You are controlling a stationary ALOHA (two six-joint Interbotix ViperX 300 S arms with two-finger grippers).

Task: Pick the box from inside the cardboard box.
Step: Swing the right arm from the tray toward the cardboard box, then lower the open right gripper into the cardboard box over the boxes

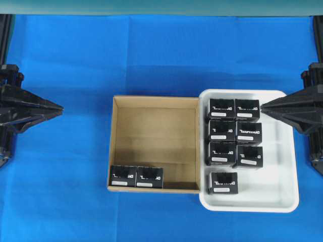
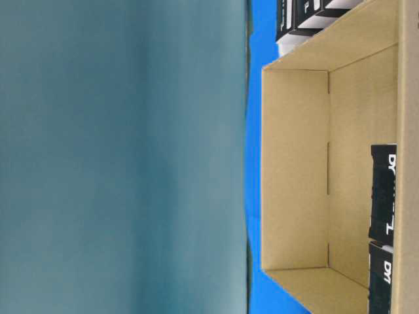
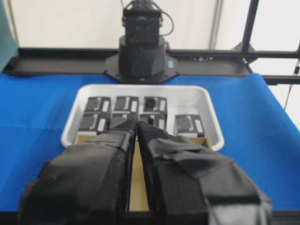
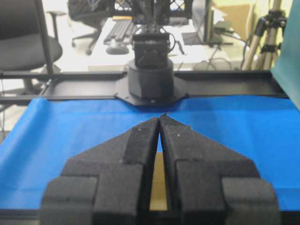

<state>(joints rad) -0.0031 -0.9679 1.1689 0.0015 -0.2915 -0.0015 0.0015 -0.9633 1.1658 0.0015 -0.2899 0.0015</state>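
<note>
The brown cardboard box (image 1: 154, 126) sits mid-table. Two black cartons stand side by side in its near left corner, one (image 1: 123, 176) at the corner and one (image 1: 149, 177) to its right; they also show at the right edge of the table-level view (image 2: 393, 196). My left gripper (image 1: 59, 107) is slightly open and empty at the left edge, well apart from the cardboard box. My right gripper (image 1: 263, 106) is slightly open and empty at the right edge, its tip over the white tray's far right side. In the left wrist view the tips (image 3: 137, 123) point at the tray; the right wrist tips (image 4: 160, 117) point across the table.
A white plastic tray (image 1: 282, 194) right of the cardboard box holds several identical black cartons (image 1: 234, 133), also in the left wrist view (image 3: 126, 110). The blue cloth (image 1: 65, 176) covers the table. Arm bases stand at the far sides (image 3: 142, 47) (image 4: 151, 70).
</note>
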